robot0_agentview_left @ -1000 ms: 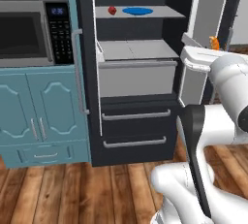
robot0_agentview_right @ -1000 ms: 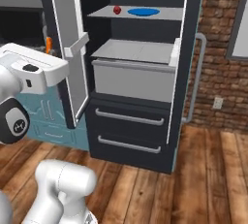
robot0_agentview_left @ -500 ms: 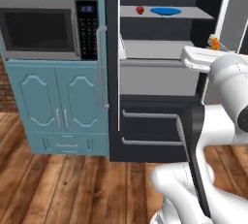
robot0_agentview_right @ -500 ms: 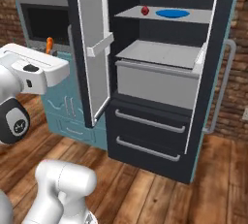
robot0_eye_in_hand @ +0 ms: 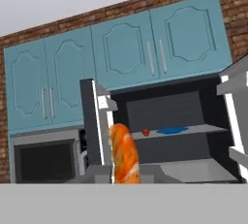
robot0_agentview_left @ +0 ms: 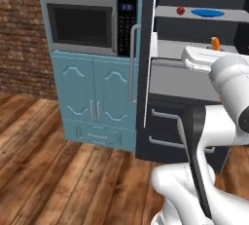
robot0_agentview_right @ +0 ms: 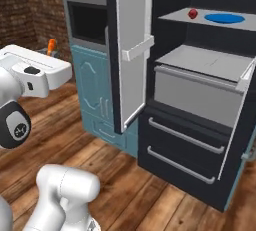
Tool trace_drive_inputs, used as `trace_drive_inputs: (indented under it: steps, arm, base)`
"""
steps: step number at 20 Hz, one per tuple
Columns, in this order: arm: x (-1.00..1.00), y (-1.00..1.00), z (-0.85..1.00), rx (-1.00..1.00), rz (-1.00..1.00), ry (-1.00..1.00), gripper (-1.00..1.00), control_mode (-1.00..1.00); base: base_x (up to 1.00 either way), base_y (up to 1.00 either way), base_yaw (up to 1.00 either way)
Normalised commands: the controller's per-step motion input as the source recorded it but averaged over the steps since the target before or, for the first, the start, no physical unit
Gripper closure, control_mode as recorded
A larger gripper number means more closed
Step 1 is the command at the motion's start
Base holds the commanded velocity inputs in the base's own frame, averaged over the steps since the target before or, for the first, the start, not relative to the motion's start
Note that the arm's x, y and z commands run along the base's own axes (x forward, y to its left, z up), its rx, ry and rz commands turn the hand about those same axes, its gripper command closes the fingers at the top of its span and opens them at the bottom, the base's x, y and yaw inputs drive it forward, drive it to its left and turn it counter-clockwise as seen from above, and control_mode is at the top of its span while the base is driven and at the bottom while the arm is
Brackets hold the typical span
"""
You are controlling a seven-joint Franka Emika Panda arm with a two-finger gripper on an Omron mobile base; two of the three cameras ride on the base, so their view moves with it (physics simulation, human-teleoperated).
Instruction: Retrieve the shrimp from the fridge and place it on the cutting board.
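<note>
The pincer (robot0_eye_in_hand: 125, 182) is closed on the shrimp (robot0_eye_in_hand: 124, 154), which stands upright between its tips, out in front of the open fridge (robot0_agentview_right: 200, 100); on the fridge's upper shelf (robot0_agentview_right: 215, 25) a small red fruit (robot0_agentview_right: 193, 13) lies near a blue plate (robot0_agentview_right: 224, 18); a microwave (robot0_agentview_left: 87, 23) sits in the teal cabinet (robot0_agentview_left: 95, 97) beside it.

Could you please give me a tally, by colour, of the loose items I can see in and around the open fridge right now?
Orange: 1, the shrimp, held in the gripper
Red: 1, the small red fruit on the fridge shelf
Blue: 1, the blue plate on that shelf
Total: 3
</note>
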Motion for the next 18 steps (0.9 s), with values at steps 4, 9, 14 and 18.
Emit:
trace_drive_inputs:
  steps: [4,9,14,18]
  arm:
    - [0.00,0.00,0.00,0.00,0.00,0.00,1.00,1.00]
    - [0.00,0.00,0.00,0.00,0.00,0.00,1.00,1.00]
    - [0.00,0.00,0.00,0.00,0.00,0.00,1.00,1.00]
    - [0.00,0.00,0.00,0.00,0.00,0.00,1.00,1.00]
  base:
    - [0.00,-0.03,0.43]
    - [-0.09,-0.06,0.41]
    - [-0.71,-0.31,0.24]
    - [-1.00,-0.45,0.16]
